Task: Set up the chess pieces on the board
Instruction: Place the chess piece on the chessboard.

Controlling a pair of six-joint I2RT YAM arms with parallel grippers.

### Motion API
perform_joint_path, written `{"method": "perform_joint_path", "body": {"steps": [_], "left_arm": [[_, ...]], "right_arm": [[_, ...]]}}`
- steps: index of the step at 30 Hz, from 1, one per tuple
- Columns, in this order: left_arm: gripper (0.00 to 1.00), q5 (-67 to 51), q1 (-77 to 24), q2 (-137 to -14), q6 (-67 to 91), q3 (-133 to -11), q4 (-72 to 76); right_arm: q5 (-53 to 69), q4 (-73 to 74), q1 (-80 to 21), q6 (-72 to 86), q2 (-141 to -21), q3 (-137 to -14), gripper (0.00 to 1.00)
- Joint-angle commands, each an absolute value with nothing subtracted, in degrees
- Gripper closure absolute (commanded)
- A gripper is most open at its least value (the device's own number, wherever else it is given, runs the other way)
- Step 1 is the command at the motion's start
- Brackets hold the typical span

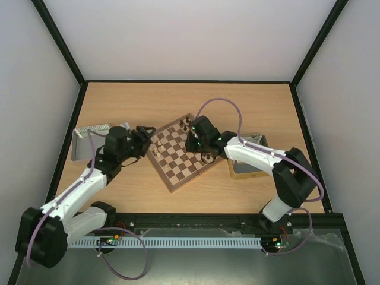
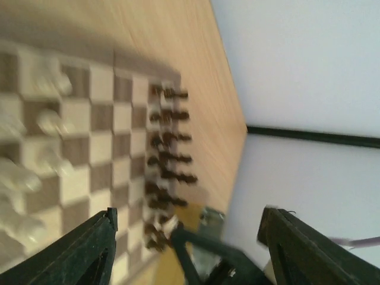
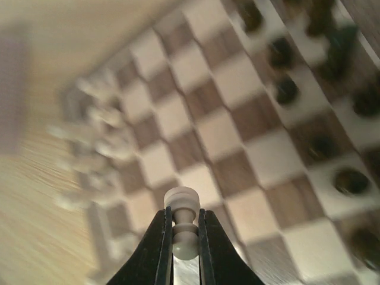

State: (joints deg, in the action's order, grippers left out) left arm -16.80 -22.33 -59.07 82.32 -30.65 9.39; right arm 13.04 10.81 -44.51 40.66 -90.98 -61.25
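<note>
The board [image 1: 178, 157] sits skewed mid-counter [image 1: 267, 107]. The right tool [image 3: 181, 215] pinches one cream chess piece [image 3: 181, 202] by its neck, over the board. The left tool [image 2: 189, 217] spread, empty, beside the board's left corner. Cream pieces [image 2: 35, 124] crowd one edge, dark chessmen [image 2: 166, 142] the opposite; middle ranks open

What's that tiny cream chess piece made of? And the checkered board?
The tiny cream chess piece looks like smooth turned wood, lightly glossy; it might be plastic. The square brown-and-beige checkered board looks wooden with a satin finish: streaky grain shows in its dark squares.
</note>
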Motion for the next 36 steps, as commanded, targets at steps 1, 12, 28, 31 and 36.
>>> {"method": "perform_joint_path", "body": {"steps": [1, 12, 28, 31, 36], "left_arm": [[0.29, -1.62, -19.97, -52.76, 62.09, -35.89, -6.7], [0.26, 4.67, -10.3, -44.11, 43.1, -42.0, -14.75], [0.24, 9.14, -9.72, -42.45, 34.93, -41.79, -16.27], [0.24, 9.35, -9.83, -42.18, 34.72, -41.53, -16.25], [0.24, 9.23, -9.79, -42.03, 34.71, -41.3, -16.09]], "right_arm": [[9.15, 29.03, -45.34, 34.21, -93.77, -64.17, 0.98], [5.65, 43.19, -51.86, 28.21, -109.32, -80.92, 0.98], [4.37, 43.16, -52.8, 29.73, -113.26, -86.49, 0.79], [4.75, 42.15, -52.78, 30.17, -113.16, -85.6, 0.84], [4.65, 40.73, -52.78, 30.32, -113.14, -84.87, 0.96]]}}
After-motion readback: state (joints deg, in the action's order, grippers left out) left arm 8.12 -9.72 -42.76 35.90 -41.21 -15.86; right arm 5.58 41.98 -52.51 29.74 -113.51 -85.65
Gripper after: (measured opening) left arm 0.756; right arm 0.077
